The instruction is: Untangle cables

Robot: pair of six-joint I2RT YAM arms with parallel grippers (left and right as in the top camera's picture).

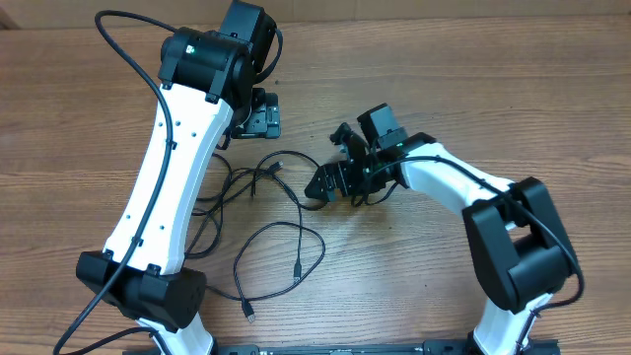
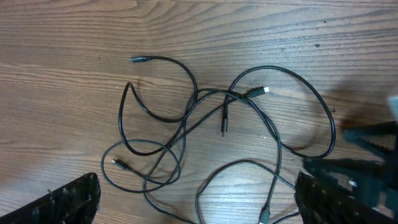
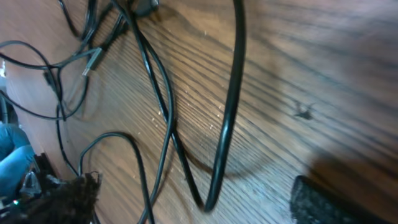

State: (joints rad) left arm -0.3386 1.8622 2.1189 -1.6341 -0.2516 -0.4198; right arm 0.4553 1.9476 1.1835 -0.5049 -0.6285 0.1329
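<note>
Cables [image 1: 296, 225] lie in a loose flat tangle on the wooden table [image 1: 414, 59] between the arms, with several strands crossing at one knot-like spot [image 2: 211, 92]. Left gripper [image 1: 258, 113] sits just beyond the tangle, fingers spread wide, nothing in them. Right gripper [image 1: 320, 185] is low at the tangle's right edge, fingers also apart; one loop bend [image 3: 214, 180] runs between them, not pinched. The cords look light, limp and smooth-jacketed, so they will likely slip and drag their neighbours. The fingers would need to close almost fully to hold one. Best hold is probably a stiffer plug end, e.g. the silver-tipped plug [image 2: 264, 91], or an outer loop. Pulling near the crossing risks tightening it.
</note>
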